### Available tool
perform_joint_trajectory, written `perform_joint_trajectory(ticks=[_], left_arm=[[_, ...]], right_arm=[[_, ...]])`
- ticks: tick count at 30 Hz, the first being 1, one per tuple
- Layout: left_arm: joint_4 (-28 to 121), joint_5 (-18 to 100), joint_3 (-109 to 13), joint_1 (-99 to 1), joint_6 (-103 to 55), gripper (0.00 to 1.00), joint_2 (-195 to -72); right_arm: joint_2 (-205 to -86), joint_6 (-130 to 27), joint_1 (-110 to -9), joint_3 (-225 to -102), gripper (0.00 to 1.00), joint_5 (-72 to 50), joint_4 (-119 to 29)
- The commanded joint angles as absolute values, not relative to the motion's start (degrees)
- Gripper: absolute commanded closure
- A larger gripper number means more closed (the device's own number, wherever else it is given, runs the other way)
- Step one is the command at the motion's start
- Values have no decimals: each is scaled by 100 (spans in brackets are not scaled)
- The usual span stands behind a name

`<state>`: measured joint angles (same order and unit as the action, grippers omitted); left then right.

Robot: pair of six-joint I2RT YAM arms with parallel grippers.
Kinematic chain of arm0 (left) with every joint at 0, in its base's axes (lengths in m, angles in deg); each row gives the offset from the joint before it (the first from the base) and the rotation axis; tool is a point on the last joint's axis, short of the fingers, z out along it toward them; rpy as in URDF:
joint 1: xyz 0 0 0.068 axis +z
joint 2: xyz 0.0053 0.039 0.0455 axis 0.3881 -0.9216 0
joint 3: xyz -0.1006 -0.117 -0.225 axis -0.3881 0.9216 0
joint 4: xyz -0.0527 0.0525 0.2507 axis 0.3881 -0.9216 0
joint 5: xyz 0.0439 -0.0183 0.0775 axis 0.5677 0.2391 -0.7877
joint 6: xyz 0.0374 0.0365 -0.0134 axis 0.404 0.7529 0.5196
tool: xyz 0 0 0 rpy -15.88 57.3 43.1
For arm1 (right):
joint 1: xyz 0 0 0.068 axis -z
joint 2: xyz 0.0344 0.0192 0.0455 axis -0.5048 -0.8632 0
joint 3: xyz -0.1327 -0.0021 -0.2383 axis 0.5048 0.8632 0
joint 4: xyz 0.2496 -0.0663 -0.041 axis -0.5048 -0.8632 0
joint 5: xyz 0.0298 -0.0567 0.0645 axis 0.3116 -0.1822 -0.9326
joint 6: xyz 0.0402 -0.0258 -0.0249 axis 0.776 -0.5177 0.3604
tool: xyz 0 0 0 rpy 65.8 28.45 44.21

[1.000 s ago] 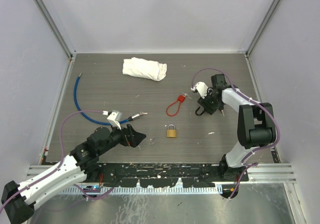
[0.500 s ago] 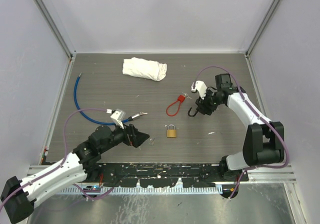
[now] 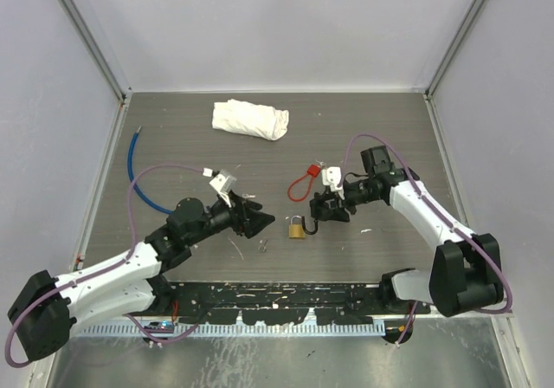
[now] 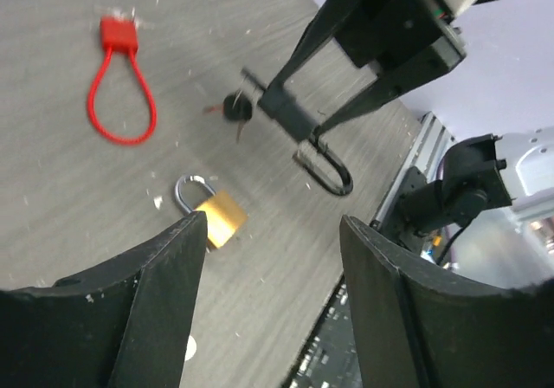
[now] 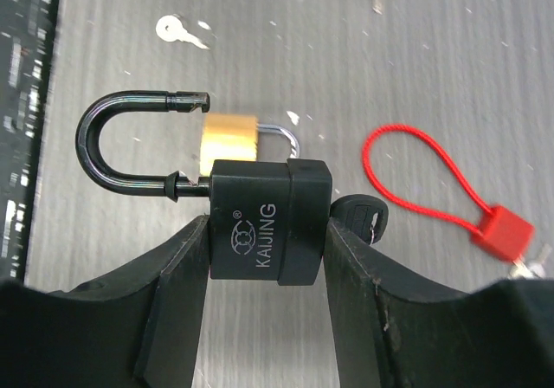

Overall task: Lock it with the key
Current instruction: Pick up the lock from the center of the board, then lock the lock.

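My right gripper is shut on the body of a black padlock. Its shackle stands open, and a black-headed key sticks out of the other end. In the top view this gripper hovers just right of a brass padlock lying on the table. My left gripper is open and holds nothing, just left of the brass padlock. The left wrist view shows the left gripper facing the held black padlock, the key and the brass padlock.
A red cable loop lock lies behind the brass padlock. A small silver key sits in front of the left gripper. A white cloth lies at the back. A blue cable curves along the left side.
My right arm has carried the black padlock left and nearer, and up, to hover beside the brass padlock. My left arm has reached forward towards the middle, and its jaws have narrowed somewhat.
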<state>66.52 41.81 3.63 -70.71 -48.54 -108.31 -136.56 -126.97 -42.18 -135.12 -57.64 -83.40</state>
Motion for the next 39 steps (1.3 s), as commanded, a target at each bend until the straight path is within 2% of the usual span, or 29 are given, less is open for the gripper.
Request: perform_joint_trajectory(ticks=[1, 8, 13, 25, 32, 36, 39], left_arm=[[7559, 4949, -79, -7060, -2443, 36, -11053], [8233, 5813, 70, -7236, 1218, 26, -11633], [8026, 6319, -318, -7296, 1864, 23, -11965], [8019, 6387, -757, -7969, 2472, 22, -12795], [8006, 6491, -871, -8030, 2552, 28, -13037], [7986, 6531, -955, -8036, 2577, 36, -13170], [7860, 6596, -1051, -8034, 2659, 47, -13392]], right_arm=[[-13832, -12872, -4500, -13969, 99, -6915, -8581], [-14513, -13774, -4645, -14699, 99, -7693, -10211], [-15452, -16056, -4728, -15409, 99, -8089, -12747], [-15883, -15659, -5213, -15746, 99, -8209, -12809], [-15910, -15533, -5380, -15766, 99, -8295, -12804], [-15928, -15478, -5414, -15770, 99, -8337, -12804], [-15945, -15435, -5468, -15769, 99, -8355, -12796]])
